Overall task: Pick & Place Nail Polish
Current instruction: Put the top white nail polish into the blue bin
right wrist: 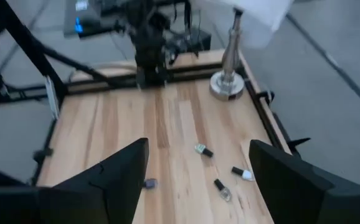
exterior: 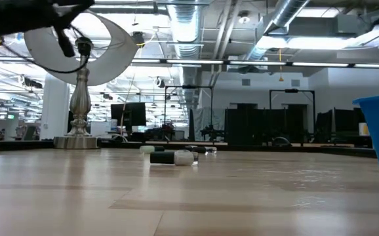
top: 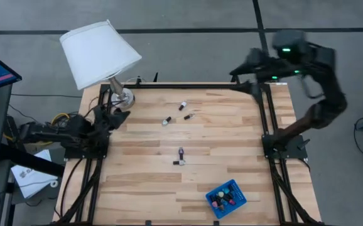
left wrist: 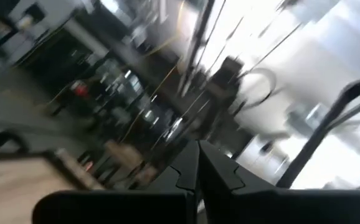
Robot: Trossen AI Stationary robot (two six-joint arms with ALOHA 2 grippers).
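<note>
Right gripper (right wrist: 195,177) raised over the table's far right corner, fingers spread wide, empty. Left gripper (top: 117,117) at the left edge beside the lamp (top: 100,53), fingers pressed together. Nail polish bottles (top: 180,152) scattered mid-table (top: 232,138); others in the blue tray (top: 226,198).

White lampshade (top: 98,51), blue tray (top: 227,198), pale striped wooden table (top: 232,144)
</note>
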